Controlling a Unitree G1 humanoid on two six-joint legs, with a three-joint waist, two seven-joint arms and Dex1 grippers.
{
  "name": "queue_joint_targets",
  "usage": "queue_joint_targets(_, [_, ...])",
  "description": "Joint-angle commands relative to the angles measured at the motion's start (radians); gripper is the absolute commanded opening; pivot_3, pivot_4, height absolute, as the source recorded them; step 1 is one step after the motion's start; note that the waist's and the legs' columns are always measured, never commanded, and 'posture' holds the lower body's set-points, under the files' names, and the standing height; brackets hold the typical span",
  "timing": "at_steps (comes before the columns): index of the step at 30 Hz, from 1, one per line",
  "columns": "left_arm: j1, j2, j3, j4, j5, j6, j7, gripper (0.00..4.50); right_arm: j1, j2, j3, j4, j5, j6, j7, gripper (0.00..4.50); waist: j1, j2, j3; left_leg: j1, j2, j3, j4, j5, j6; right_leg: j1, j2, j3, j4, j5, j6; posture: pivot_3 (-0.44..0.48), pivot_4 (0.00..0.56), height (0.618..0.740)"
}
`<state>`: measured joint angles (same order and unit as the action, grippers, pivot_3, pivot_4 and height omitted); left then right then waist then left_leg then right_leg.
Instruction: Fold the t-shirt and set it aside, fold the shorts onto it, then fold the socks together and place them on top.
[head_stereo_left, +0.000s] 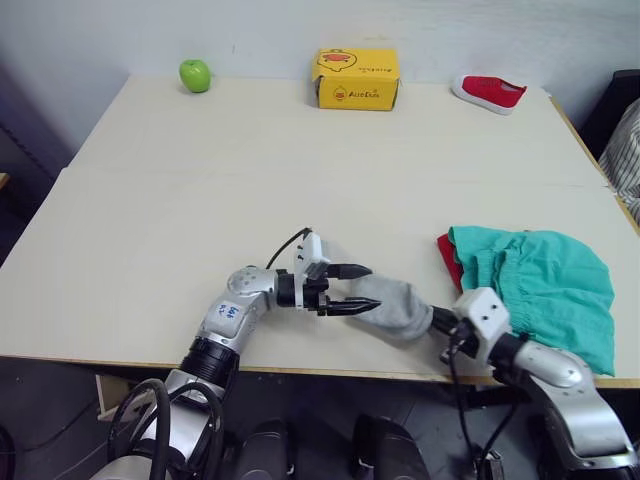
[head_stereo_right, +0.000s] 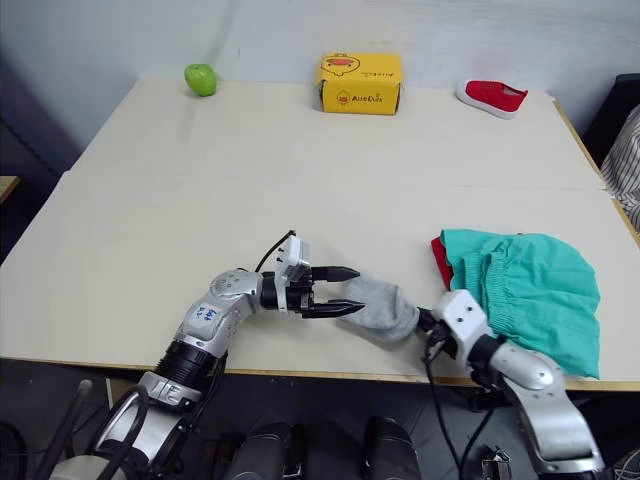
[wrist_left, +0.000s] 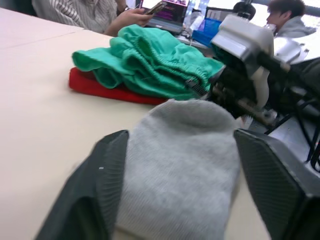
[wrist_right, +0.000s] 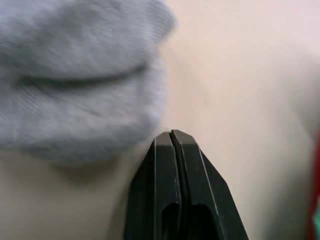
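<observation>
A: Left wrist view, item one: the socks (wrist_left: 185, 165) are recorded as a fuzzy, light grey knit bundle with a rounded end, lying flat on the table (head_stereo_left: 250, 180) near its front edge. The left gripper (head_stereo_left: 348, 289) is seen spread wide, one ribbed black finger at each side of the bundle.

B: Item two, the right gripper (wrist_right: 171, 136): its fingers are pressed together with nothing between them, the tips just beside the socks' other end.

A: Item three: the shorts (head_stereo_left: 545, 280), teal, soft, with a gathered waistband, are heaped on the t-shirt (head_stereo_left: 447, 258), of which a flat red edge is exposed. Both are set at the table's right front, close to the edge.

B: Open room is noted across the smooth pale tabletop's middle and left.

A: Along the far edge are listed a green apple (head_stereo_left: 195, 75), a yellow box (head_stereo_left: 356, 78) with a cartoon print and dark lettering too small to be read with certainty, and a small red shoe (head_stereo_left: 488, 92).
</observation>
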<state>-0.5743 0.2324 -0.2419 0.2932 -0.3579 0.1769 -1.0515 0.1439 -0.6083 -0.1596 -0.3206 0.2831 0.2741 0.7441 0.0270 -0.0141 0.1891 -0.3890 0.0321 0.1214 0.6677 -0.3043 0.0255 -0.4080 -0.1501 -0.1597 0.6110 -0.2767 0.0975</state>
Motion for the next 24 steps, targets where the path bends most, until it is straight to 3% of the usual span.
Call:
queue_joint_targets(1, [0.006, -0.013, 0.021, -0.020, 0.003, -0.044, -0.009, 1.88, 0.012, -0.053, -0.132, -0.071, 0.120, 0.003, 0.068, 0.00, 0.000, 0.000, 0.000, 0.000, 0.000, 0.000, 0.000, 0.000, 0.000, 0.000, 0.000, 0.000, 0.000, 0.000, 0.000, 0.000, 0.150, 0.740])
queue_joint_targets(4, [0.011, -0.010, 0.015, -0.039, 0.019, -0.069, -0.015, 0.93, -0.044, -0.048, -0.183, -0.097, 0.225, 0.051, 0.055, 0.00, -0.007, 0.000, 0.000, 0.000, 0.001, 0.000, 0.000, 0.000, 0.001, 0.000, 0.001, 0.000, 0.000, 0.000, 0.001, 0.000, 0.150, 0.740])
queue_joint_targets(7, [0.012, -0.012, 0.004, -0.050, 0.039, -0.073, -0.006, 0.04, -0.130, -0.015, -0.145, -0.122, 0.286, 0.096, 0.024, 0.00, -0.008, 0.000, 0.000, 0.001, 0.001, 0.000, 0.000, 0.000, 0.000, 0.000, 0.001, 0.000, 0.001, 0.001, 0.000, 0.000, 0.150, 0.740])
queue_joint_targets(11, [0.012, -0.010, -0.022, -0.032, 0.092, -0.086, 0.005, 0.04, -0.183, 0.028, -0.027, -0.137, 0.265, 0.118, 0.013, 0.00, -0.005, 0.000, 0.000, 0.001, 0.001, 0.000, 0.000, 0.000, -0.001, 0.000, 0.001, 0.000, 0.001, 0.001, 0.000, 0.000, 0.150, 0.740])
queue_joint_targets(17, [0.008, -0.013, -0.044, 0.036, 0.205, -0.079, 0.106, 0.04, -0.183, 0.152, 0.221, 0.012, 0.008, -0.081, -0.051, 0.00, -0.003, 0.000, 0.000, -0.001, 0.000, 0.001, 0.001, 0.000, 0.001, 0.000, 0.000, 0.000, 0.001, 0.001, 0.001, 0.000, 0.150, 0.740])
queue_joint_targets(24, [0.040, -0.008, -0.064, 0.024, 0.233, -0.032, 0.113, 0.04, -0.142, 0.175, 0.181, 0.201, -0.081, -0.268, -0.100, 0.00, -0.006, 0.000, 0.000, 0.000, 0.000, 0.002, 0.001, 0.000, 0.002, 0.001, 0.000, 0.001, 0.001, 0.002, 0.003, 0.000, 0.150, 0.740])
